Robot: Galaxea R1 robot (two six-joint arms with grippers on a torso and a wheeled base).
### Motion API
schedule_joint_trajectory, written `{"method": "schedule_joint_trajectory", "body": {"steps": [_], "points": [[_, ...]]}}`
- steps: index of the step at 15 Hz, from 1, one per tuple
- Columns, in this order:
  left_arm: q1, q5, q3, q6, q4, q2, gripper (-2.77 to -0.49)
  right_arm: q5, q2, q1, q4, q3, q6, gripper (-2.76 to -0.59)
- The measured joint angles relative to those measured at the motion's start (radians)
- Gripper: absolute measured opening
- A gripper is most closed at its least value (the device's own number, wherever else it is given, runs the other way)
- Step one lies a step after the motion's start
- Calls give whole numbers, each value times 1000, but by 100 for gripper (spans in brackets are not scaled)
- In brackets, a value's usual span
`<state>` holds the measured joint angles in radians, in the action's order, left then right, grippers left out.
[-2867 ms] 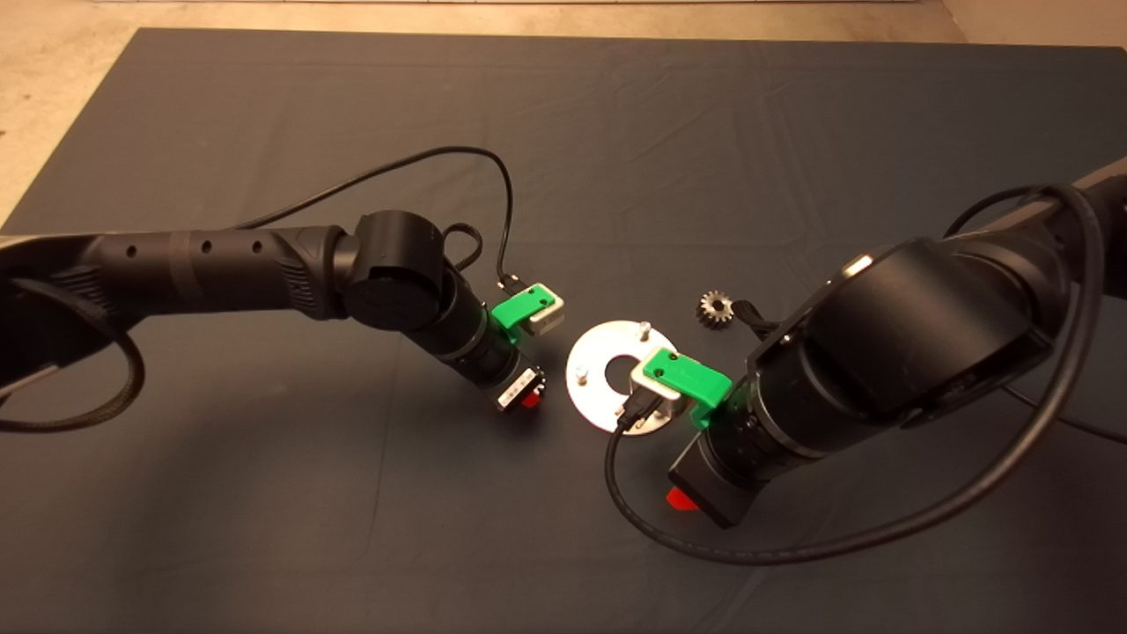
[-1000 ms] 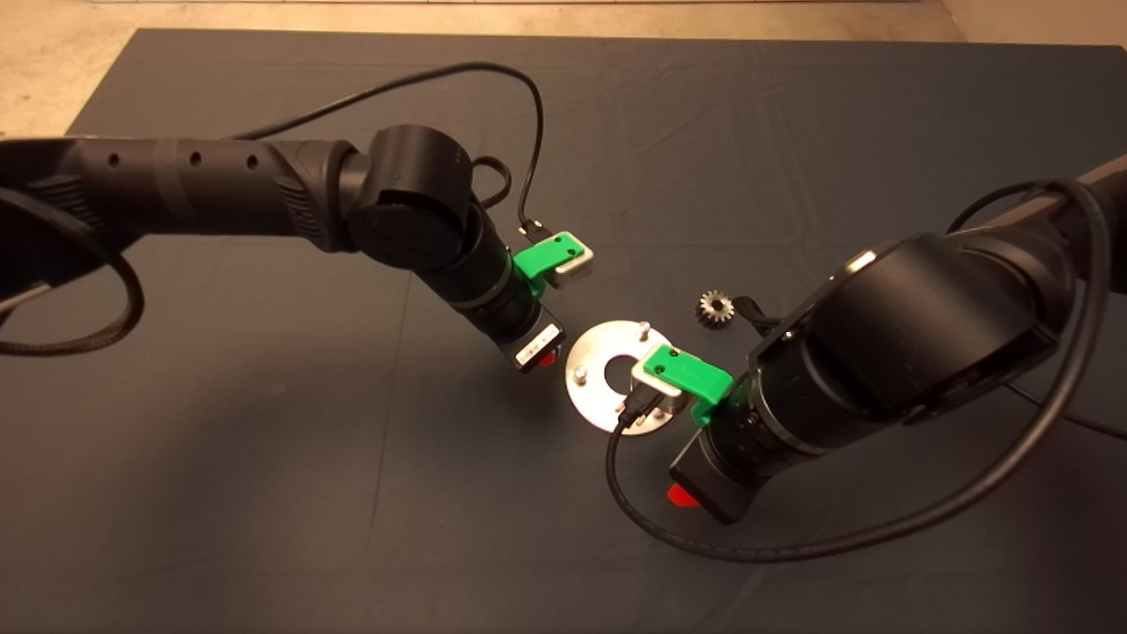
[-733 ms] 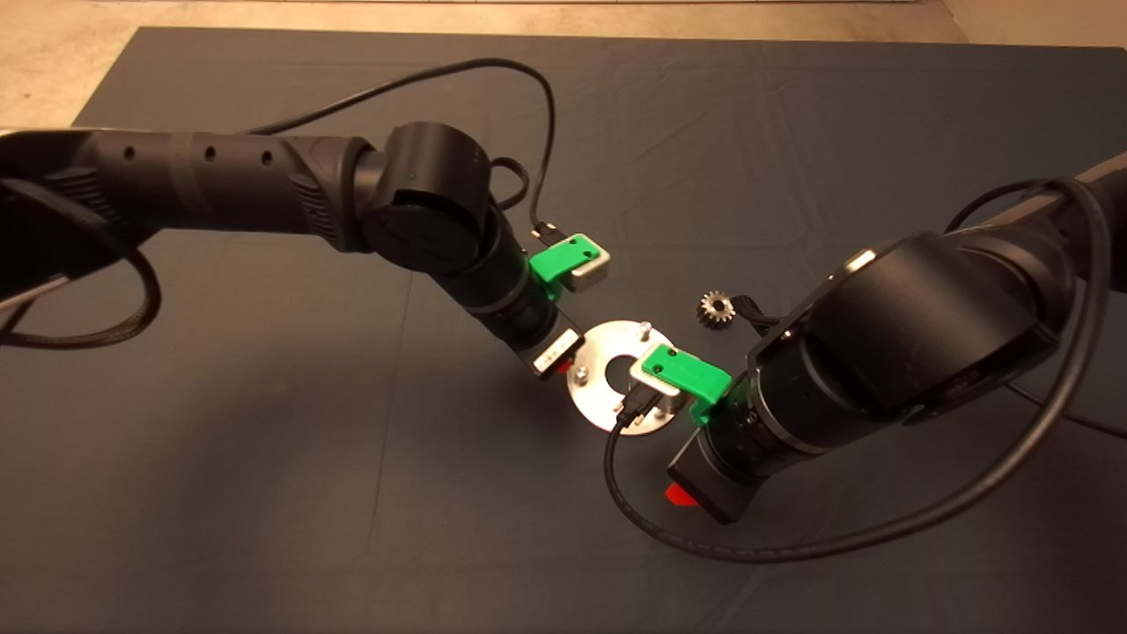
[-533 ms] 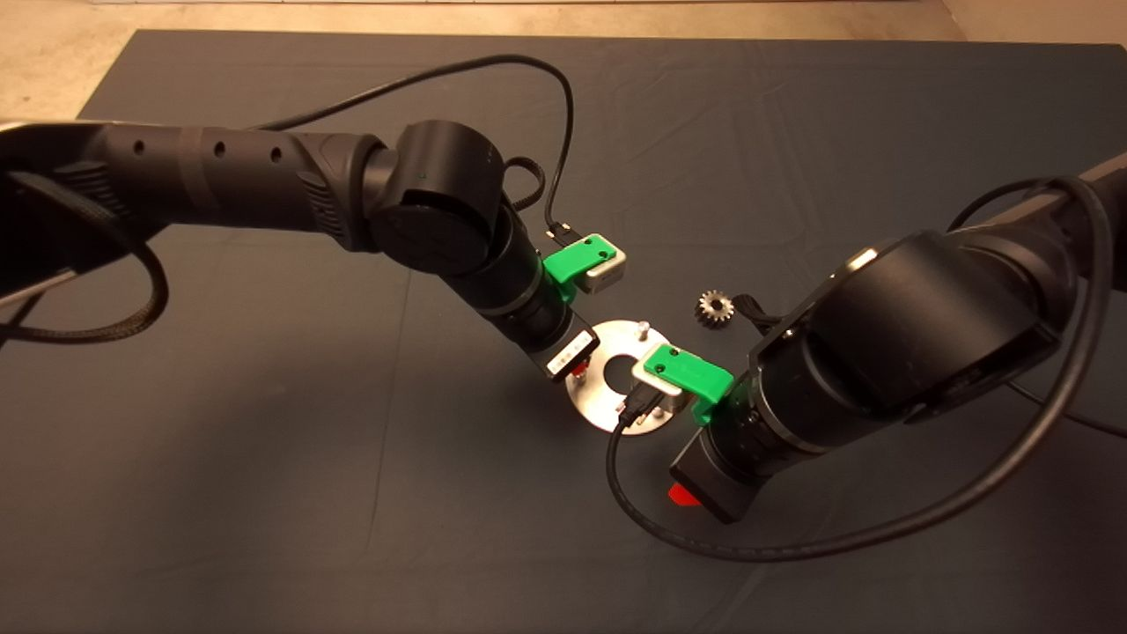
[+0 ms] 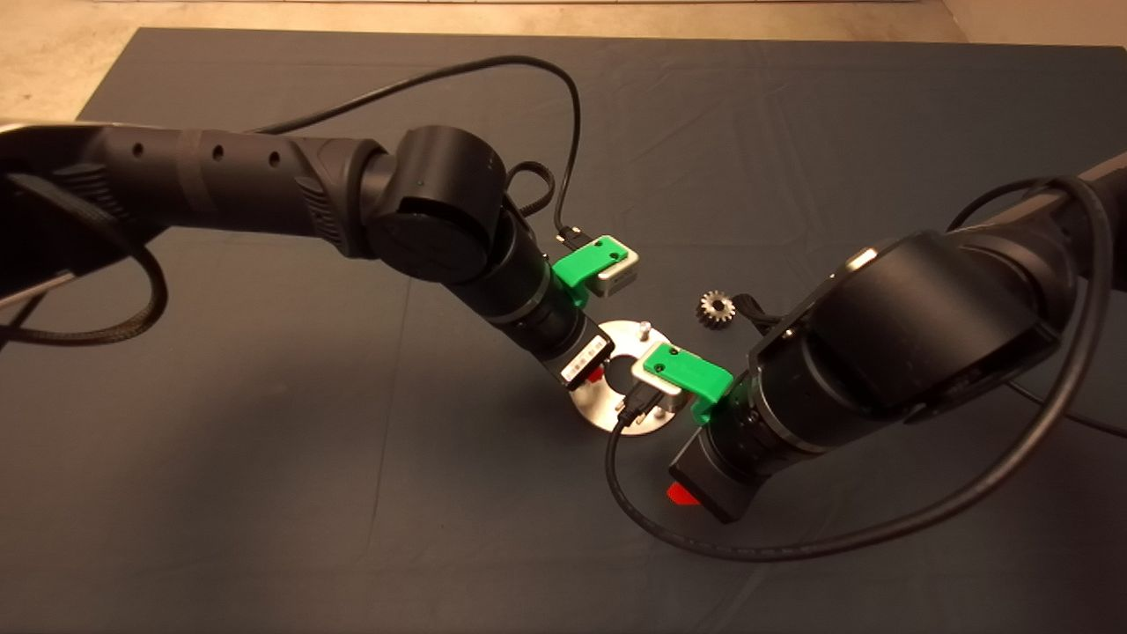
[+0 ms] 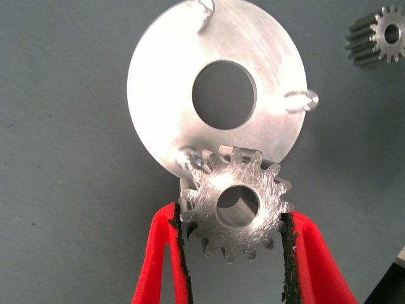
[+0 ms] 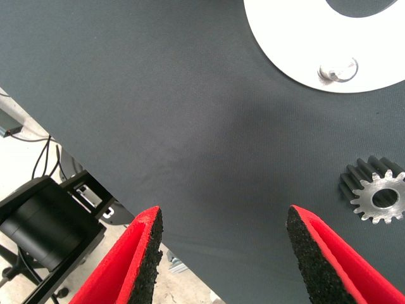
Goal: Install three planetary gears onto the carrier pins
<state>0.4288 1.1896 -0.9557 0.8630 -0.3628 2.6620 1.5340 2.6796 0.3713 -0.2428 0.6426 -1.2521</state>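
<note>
Head view dim, warm-toned; soft arm shadows across the mat (image 5: 264, 493). Wrist views brighter and cooler. Strong glare on the disc (image 6: 164, 76), washed near white in the right wrist view. Held gear (image 6: 235, 204) sharp; scratches legible.

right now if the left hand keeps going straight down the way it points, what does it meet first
Probably the carrier pin at the disc's near edge: the gear held by the left hand hangs almost over it, its hole slightly off. Depth is unclear.
</note>
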Motion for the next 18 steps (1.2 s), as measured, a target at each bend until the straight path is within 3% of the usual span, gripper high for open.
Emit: {"method": "schedule_joint_trajectory", "body": {"steps": [2, 5, 8, 14, 18], "points": [[-8, -12, 0, -4, 0, 0, -271, 0, 0, 0, 0, 0, 1, -191], [-13, -14, -11, -15, -2, 0, -271, 0, 0, 0, 1, 0, 3, -191], [-42, -34, -20, -23, -2, 1, -271, 0, 3, 0, 1, 0, 3, -191], [-74, -38, -59, -89, -4, 1, -271, -1, 3, 0, 2, 0, 3, -191], [-75, -38, -72, -103, -4, 1, -271, 0, 3, 0, 3, 0, 3, -191]]}}
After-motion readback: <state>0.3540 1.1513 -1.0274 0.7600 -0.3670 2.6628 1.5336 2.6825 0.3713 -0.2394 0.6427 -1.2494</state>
